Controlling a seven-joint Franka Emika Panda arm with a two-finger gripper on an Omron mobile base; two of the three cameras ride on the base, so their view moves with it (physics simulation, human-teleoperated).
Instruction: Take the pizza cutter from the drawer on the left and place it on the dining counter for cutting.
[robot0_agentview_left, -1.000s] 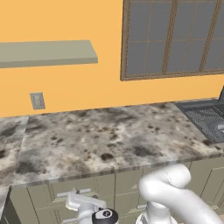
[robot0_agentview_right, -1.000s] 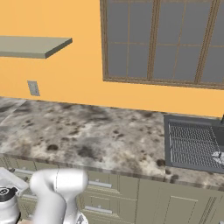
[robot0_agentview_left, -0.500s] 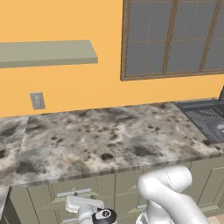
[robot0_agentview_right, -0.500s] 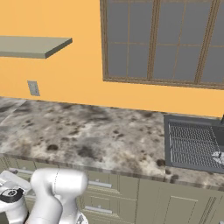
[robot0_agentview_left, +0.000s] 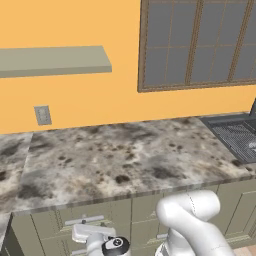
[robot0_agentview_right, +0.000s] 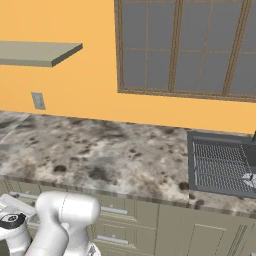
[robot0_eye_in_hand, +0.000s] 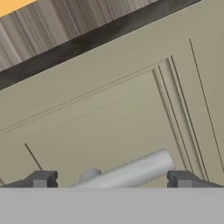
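Left base view, arm: the white arm (robot0_agentview_left: 192, 225) rises from the lower right, bends at a rounded elbow and reaches down and left, below the counter edge.
Left base view, hand: the wrist end, with a dark round cap, sits low at the bottom edge in front of the drawer (robot0_agentview_left: 85, 225); the gripper's fingers are mostly hidden behind the hand.
Left base view, drawer: shallow sage-green front with a horizontal silver bar handle (robot0_agentview_left: 84, 220), just above the hand; it looks shut.
Left base view, surfaces: a wall counter (robot0_agentview_left: 125, 155) of mottled grey-brown stone; orange wall, a flat grey-green shelf (robot0_agentview_left: 55, 60), a grey wall outlet (robot0_agentview_left: 43, 115), a dark-framed window (robot0_agentview_left: 200, 42), and a ridged dark sink (robot0_agentview_left: 237, 137) at the right.

Right base view, arm: the same elbow stands as a thick white cylinder at the lower left, the hand lower still at the left edge.
Right base view, fronts: more sage-green drawer fronts with silver bars run under the stone top.

Hand view, gripper: the gripper (robot0_eye_in_hand: 111, 179) points at the drawer front, its two dark fingertips (robot0_eye_in_hand: 41, 178) set wide apart.
Hand view, contact: the handle's smooth, round, pale bar lies slanted between the tips, one end free; neither tip visibly touches it, and nothing is held.
Hand view, drawer face: flat, matte, with thin grooved panel lines; above it, a dark band under the stone edge.
Pizza cutter: cannot tell where it lies.
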